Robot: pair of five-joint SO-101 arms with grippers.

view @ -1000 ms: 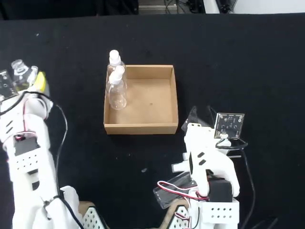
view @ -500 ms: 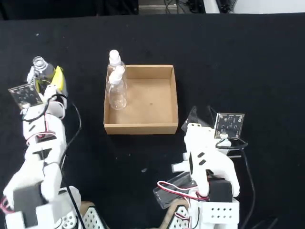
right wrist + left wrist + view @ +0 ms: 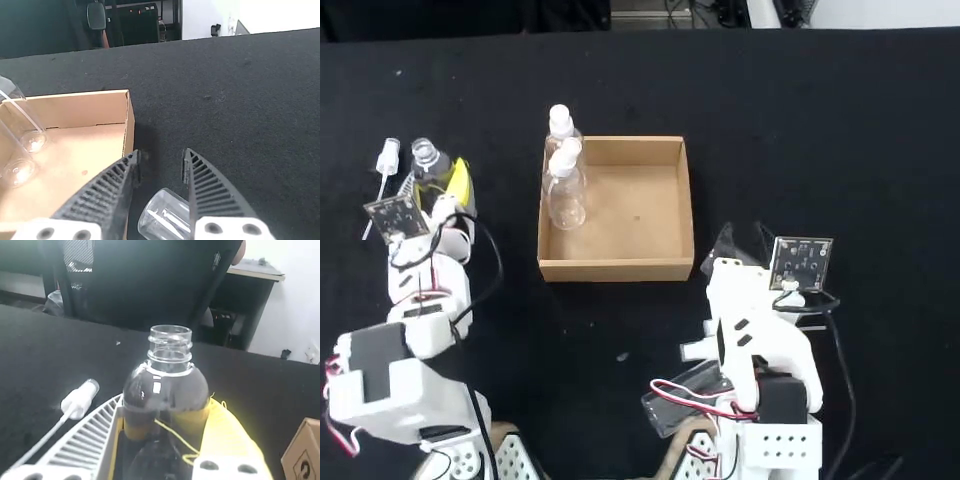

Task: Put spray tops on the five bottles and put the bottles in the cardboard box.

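On the black table [image 3: 840, 120] the left tool [image 3: 437, 172] is closed around a clear bottle [image 3: 167, 385]. Its white and yellow fingers [image 3: 220, 432] press on either side of the bottle's body, below the shoulder. The bottle stands upright with its threaded neck bare and open. Just beside it, on the side away from the cardboard box [image 3: 615, 268], a white spray top [image 3: 386, 157] lies flat on the table with its thin tube trailing toward the arm. It is apart from the bottle. The box sits in the middle of the table, well apart from the left tool. Two capped bottles stand in it along the wall nearest the left arm, one [image 3: 567, 195] in front of the other [image 3: 560, 122]. The right tool [image 3: 161, 154] hangs low near the box's near corner on its own side, with its dark ribbed jaws a little apart and nothing between the tips. The rounded bottom of another clear bottle [image 3: 160, 222] shows down by the finger bases; I cannot tell whether it touches them.
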